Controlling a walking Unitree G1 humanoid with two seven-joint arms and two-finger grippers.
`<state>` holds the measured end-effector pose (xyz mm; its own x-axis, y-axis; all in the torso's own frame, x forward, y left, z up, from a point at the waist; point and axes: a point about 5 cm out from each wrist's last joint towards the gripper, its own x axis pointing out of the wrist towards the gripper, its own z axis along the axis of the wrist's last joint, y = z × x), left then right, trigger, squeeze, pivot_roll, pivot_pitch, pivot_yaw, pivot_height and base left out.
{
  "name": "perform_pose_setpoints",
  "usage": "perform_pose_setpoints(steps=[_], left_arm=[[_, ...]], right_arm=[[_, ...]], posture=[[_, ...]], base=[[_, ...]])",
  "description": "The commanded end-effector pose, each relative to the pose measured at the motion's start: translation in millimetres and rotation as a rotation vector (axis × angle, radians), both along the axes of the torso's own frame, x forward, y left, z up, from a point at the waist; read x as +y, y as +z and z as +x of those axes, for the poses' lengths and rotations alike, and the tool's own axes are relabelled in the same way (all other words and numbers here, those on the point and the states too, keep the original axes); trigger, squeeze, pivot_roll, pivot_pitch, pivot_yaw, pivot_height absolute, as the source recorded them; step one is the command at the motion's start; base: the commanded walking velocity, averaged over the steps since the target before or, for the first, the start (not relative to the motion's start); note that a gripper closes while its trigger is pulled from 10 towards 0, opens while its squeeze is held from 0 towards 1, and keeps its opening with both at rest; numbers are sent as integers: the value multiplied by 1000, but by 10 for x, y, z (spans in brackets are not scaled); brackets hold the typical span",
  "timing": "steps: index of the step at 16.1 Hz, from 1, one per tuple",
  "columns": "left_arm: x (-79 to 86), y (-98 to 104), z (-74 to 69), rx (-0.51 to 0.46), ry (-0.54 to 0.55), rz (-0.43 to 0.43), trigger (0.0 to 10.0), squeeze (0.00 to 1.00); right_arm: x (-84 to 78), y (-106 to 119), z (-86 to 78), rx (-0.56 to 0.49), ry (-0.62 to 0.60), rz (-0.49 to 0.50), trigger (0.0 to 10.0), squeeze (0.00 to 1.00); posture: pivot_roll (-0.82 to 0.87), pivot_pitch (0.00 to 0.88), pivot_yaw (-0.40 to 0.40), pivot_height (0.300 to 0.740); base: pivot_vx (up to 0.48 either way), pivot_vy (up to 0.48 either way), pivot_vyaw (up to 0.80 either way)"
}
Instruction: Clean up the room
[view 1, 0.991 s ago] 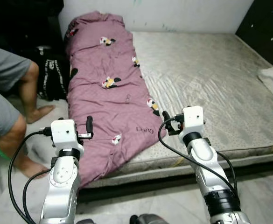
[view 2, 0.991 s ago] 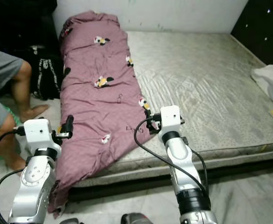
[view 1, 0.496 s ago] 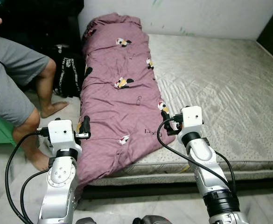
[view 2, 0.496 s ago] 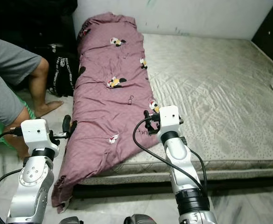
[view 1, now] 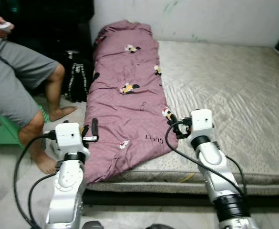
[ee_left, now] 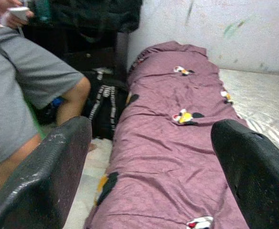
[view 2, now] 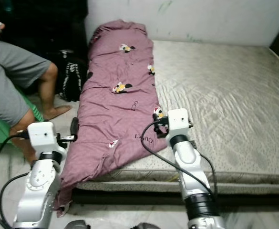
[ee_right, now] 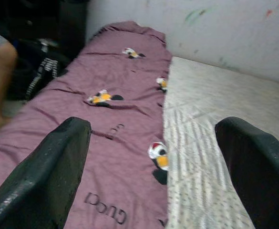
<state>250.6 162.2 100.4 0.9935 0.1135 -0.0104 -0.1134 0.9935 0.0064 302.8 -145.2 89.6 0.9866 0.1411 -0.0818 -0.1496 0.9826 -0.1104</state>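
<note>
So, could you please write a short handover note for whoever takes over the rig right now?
Left gripper: open, empty, raised over the near left corner of the purple blanket.
Right gripper: open, empty, over the blanket's near right edge.
The blanket lies lengthwise along the left side of the mattress; its near end droops over the edge towards the floor.
A person sits to the left, beside a black bag.
Done: nothing grasped yet.
Left: probably take hold of the blanket and tidy it.

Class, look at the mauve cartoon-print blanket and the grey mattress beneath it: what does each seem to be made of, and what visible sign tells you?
Mauve cartoon-print blanket: probably soft padded cotton or polyester, matte; it creases, puffs up and droops over the bed edge. Grey mattress: seemingly woven, quilted ticking with a faint sheen; stitched ripples cross its surface. The exact fibres cannot be told.
</note>
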Motion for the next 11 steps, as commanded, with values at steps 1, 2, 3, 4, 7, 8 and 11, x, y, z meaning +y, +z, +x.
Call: perform_pose_setpoints(steps=[1,2,3,4,7,8,11], left_arm=[[22,27,10,-12,11,9,10000,0],[22,32,11,-15,8,17,10000,0],[14,30,10,-16,6,-2,10000,0],[9,38,8,-24,1,1,10000,0],[2,44,5,-31,-11,-15,10000,0],[4,43,6,-26,-7,-15,10000,0],[-29,61,-2,-47,-55,-22,10000,0]], right_arm=[[-2,21,22,-4,-7,2,10000,0],[-2,22,23,-5,-7,3,10000,0],[-2,20,23,-4,-6,2,10000,0],[-3,21,23,-4,-6,2,10000,0],[-2,20,23,-4,-6,2,10000,0],[-3,19,23,-3,-6,1,10000,0],[-5,17,26,1,-7,2,10000,0]], posture=[[17,0,-67,740],[17,0,-67,740],[17,0,-67,740],[17,0,-67,740],[17,0,-67,740],[17,0,-67,740],[17,0,-67,740]], base=[[0,0,0],[0,0,0],[0,0,0],[0,0,0],[0,0,0],[0,0,0],[0,0,0]])
